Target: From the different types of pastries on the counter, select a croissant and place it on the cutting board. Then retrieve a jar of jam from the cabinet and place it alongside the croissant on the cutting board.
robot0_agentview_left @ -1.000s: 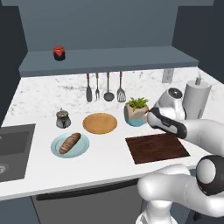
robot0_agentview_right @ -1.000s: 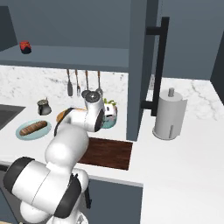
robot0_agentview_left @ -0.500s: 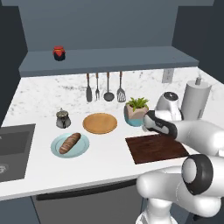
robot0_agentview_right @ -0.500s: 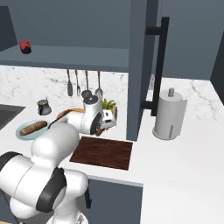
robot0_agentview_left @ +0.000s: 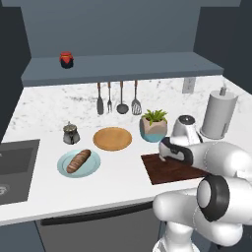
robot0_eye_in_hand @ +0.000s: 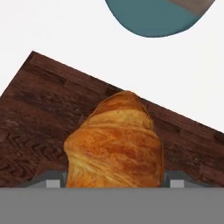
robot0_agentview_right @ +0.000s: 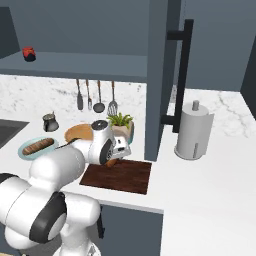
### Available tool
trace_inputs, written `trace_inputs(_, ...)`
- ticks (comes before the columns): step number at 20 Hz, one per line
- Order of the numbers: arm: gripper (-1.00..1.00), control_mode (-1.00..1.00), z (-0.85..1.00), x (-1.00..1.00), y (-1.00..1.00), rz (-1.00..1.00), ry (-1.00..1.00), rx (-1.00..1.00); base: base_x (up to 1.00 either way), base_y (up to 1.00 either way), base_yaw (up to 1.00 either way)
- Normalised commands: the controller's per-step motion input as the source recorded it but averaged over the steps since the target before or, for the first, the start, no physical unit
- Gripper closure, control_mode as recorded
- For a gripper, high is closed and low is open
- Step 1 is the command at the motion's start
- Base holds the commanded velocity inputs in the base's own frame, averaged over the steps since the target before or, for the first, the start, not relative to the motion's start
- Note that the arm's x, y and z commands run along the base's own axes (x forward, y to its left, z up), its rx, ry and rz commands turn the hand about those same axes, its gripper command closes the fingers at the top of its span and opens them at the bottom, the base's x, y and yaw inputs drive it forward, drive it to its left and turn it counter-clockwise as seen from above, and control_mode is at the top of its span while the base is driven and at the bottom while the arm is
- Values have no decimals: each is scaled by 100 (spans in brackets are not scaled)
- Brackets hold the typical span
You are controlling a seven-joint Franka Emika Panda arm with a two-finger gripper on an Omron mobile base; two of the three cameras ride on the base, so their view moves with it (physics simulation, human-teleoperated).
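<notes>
my gripper point(robot0_eye_in_hand: 114, 183) is clamped on the croissant point(robot0_eye_in_hand: 116, 142), which sits between the two fingertips at the bottom of the hand view and reaches forward over the cutting board point(robot0_eye_in_hand: 35, 109). from the left base view the gripper point(robot0_agentview_left: 163, 156) is low over the back left corner of the board point(robot0_agentview_left: 170, 171), and i can't tell from here whether the pastry is already touching the wood. in the right base view the croissant point(robot0_agentview_right: 112, 161) shows as a small brown lump under the hand, at the middle of the far edge of the board point(robot0_agentview_right: 125, 177).

just behind the board stands a teal pot with a green plant point(robot0_agentview_left: 154, 126), and its blue bowl point(robot0_eye_in_hand: 153, 17) fills the top of the hand view. left of that lies the round tan plate point(robot0_agentview_left: 112, 138), bare. further left a pale blue plate point(robot0_agentview_left: 78, 163) carries the long baguette-like loaf point(robot0_agentview_left: 78, 160), with a small grey lidded pot point(robot0_agentview_left: 71, 133) behind it.

the jar of jam point(robot0_agentview_left: 67, 59) stands on the cabinet shelf point(robot0_agentview_left: 128, 66), well apart from the board. utensils point(robot0_agentview_left: 118, 97) hang on the wall under the shelf. a paper towel roll point(robot0_agentview_left: 218, 114) stands at the right on the counter point(robot0_agentview_left: 44, 110), and a sink point(robot0_agentview_left: 15, 165) sits at the far left.
</notes>
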Motion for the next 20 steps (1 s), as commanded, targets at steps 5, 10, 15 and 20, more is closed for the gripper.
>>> trace_inputs(5,100,-100,-28,-43,0,0,0,10,0,0,0)
trace_inputs(10,100,-100,1,-33,0,0,0,2,0,0,0)
trace_inputs(15,100,-100,-2,-24,0,0,0,0,0,0,0)
trace_inputs(20,100,-100,-55,0,0,0,0,0,0,0,0)
